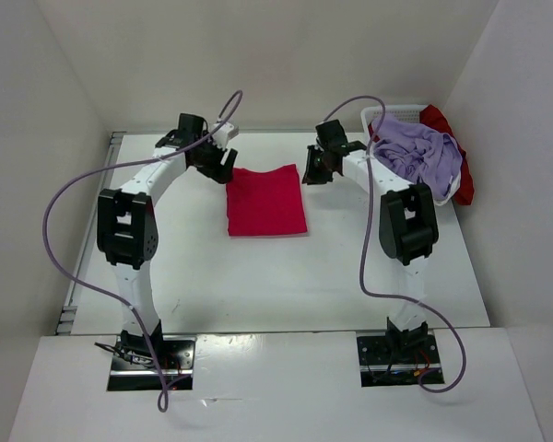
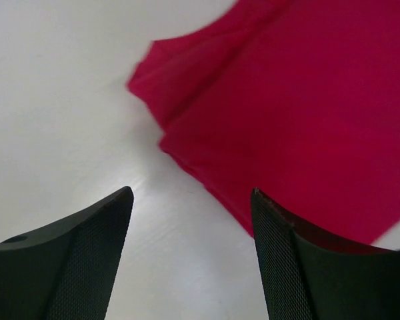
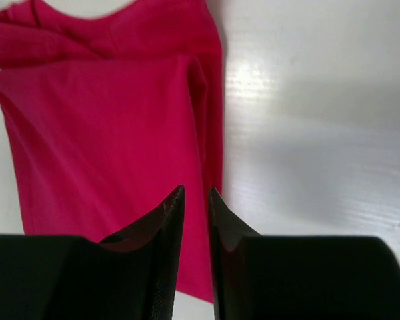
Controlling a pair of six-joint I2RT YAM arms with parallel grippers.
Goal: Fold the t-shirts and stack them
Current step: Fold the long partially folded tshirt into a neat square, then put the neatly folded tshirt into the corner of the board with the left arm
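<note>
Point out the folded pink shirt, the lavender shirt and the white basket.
folded pink shirt (image 1: 266, 201), top external view, middle of its folded panel.
lavender shirt (image 1: 415, 152), top external view, bunched top of the heap in the basket.
white basket (image 1: 380, 114), top external view, far-left rim.

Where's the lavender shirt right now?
In the top view the lavender shirt is heaped in the white basket at the table's far right corner, just right of the right gripper, over a dark red shirt.

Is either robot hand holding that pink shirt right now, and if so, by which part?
No. Both the left hand and right hand hang empty above the folded pink shirt, gripping nothing.
</note>
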